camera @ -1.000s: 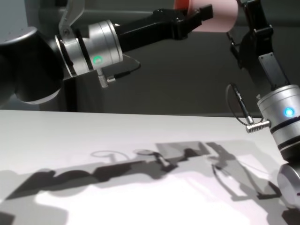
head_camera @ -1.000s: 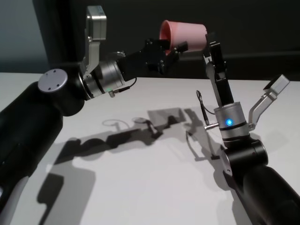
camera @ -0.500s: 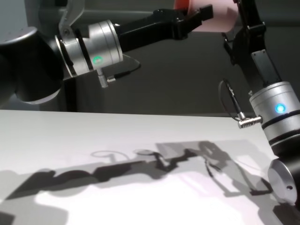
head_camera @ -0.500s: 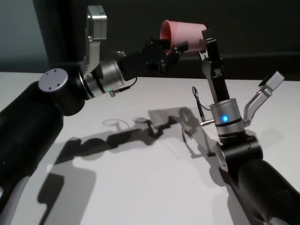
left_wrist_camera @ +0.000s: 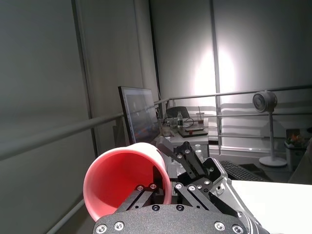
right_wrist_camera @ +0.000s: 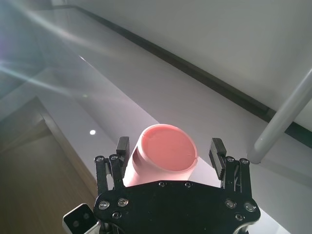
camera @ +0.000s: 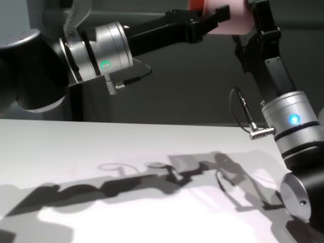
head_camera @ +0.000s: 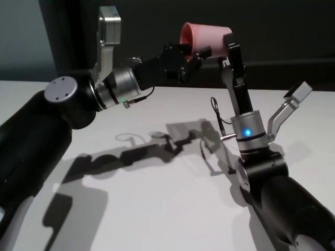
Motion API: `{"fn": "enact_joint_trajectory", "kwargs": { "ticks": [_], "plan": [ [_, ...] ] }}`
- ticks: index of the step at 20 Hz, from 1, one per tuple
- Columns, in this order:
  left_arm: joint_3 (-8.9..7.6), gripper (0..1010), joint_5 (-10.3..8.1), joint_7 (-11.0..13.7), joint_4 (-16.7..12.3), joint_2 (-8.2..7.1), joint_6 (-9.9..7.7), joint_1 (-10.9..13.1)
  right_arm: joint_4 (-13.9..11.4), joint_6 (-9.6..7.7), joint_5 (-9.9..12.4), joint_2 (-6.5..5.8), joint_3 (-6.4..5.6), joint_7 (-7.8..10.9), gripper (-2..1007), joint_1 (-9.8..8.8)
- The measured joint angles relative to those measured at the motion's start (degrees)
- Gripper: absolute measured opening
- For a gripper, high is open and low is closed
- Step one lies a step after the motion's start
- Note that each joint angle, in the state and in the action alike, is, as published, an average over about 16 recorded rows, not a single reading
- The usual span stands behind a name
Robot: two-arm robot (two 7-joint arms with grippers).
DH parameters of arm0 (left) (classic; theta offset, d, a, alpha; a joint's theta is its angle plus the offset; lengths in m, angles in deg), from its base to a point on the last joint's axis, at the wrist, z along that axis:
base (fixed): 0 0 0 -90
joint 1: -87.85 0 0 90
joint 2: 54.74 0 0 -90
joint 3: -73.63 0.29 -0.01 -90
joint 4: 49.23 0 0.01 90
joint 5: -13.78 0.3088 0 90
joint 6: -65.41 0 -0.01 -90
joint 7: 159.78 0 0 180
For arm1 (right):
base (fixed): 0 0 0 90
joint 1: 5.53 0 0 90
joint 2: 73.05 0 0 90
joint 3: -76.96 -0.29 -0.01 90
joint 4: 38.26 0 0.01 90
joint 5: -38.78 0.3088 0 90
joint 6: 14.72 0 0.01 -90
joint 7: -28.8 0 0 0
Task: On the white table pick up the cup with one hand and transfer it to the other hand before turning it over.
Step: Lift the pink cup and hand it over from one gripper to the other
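The pink cup (head_camera: 205,36) hangs on its side high above the white table (head_camera: 157,209). Its mouth points back at my green-lit left gripper (head_camera: 194,52), which is shut on the rim. In the left wrist view a finger reaches inside the cup (left_wrist_camera: 124,178). My blue-lit right gripper (head_camera: 229,43) rises from below at the cup's base end. The right wrist view shows the base (right_wrist_camera: 165,150) between its open fingers (right_wrist_camera: 122,146), one on each side, with gaps. The chest view cuts the cup (camera: 230,14) at the upper edge.
Only the arms' shadows (head_camera: 157,144) lie on the tabletop below the cup. A dark wall (camera: 177,86) stands behind the table's far edge. A thin cable (head_camera: 215,112) loops off the right wrist.
The right arm has swung left and brought its open fingers around the cup's base end. The left arm and the cup have stayed still.
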Motion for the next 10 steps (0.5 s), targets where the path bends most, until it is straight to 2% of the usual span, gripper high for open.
{"fn": "enact_joint_trajectory", "kwargs": {
  "ticks": [4, 10],
  "plan": [
    [0.00, 55, 0.00, 0.0, 0.0, 0.00, 0.00, 0.0, 1.0, -0.26, -0.3, 0.41, -0.37, 0.68, 1002, 0.52],
    [0.00, 55, 0.00, 0.0, 0.0, 0.00, 0.00, 0.0, 1.1, -0.49, -1.0, 0.78, -0.81, 1.08, 1002, 0.65]
  ]
}}
